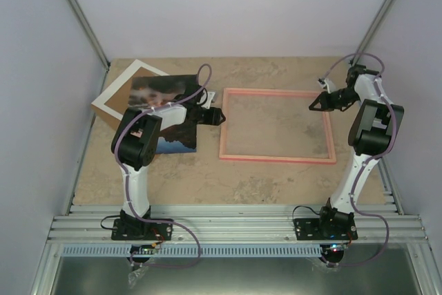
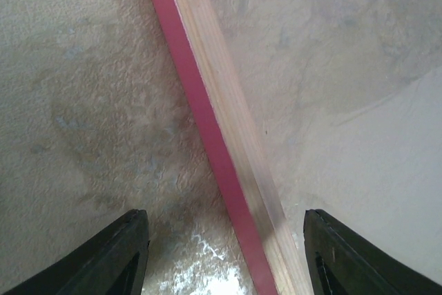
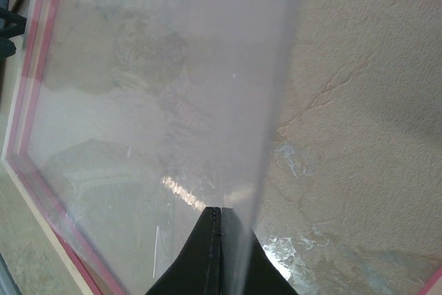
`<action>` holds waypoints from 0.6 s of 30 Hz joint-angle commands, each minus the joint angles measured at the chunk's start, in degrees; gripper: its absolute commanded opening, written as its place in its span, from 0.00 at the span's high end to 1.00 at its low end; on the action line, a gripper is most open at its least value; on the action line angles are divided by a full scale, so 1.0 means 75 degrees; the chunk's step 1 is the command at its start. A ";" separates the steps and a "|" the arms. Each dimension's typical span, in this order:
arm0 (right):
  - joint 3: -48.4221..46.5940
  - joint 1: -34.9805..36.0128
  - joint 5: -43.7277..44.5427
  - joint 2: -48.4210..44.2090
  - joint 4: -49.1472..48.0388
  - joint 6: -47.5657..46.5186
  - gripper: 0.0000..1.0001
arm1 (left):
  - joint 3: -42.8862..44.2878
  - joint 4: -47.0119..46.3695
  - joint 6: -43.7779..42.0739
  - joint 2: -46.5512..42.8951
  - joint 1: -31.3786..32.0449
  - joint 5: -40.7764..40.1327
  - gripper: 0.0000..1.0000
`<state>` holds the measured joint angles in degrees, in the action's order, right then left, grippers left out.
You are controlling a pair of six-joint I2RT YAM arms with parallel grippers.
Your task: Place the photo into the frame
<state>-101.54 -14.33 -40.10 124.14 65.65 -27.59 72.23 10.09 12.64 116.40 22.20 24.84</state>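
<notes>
Two arms over the counter [image 1: 207,177], top view: left gripper [image 1: 215,116] at the frame [image 1: 276,159]'s left rail, right gripper [image 1: 316,105] near its right rail. The photo [image 1: 157,91] lies left of the frame, partly on a white mat [image 1: 116,86]. Left wrist: gripper open, straddling the rail, holding nothing. Right wrist: gripper closed, clear sheet [image 3: 159,101] edge at its tips, pinch unclear.

The thin rectangular pink picture frame [image 1: 276,159] has a matt painted face and bare, pale wood on its upturned back. Its clear pane [image 3: 159,101] is smooth and glossy. The beige stone-look tabletop [image 1: 228,184] is rough and matt. The sunset photo print [image 1: 159,89] is shiny.
</notes>
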 commanded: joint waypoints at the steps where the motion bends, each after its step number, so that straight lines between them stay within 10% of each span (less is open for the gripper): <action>1: 0.0195 -0.0086 -0.0155 -0.0157 -0.0201 0.0055 1.00 | 0.0063 0.0272 -0.0056 0.0265 0.0087 -0.0291 0.36; 18: 0.0568 -0.0214 -0.0491 -0.0468 -0.0576 -0.0092 0.99 | 0.0105 0.0318 -0.0068 0.0369 0.0111 -0.0380 0.36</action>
<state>-97.69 -15.33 -43.13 122.67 62.74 -27.90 72.73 10.07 12.40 116.75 22.57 23.81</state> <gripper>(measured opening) 0.024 0.637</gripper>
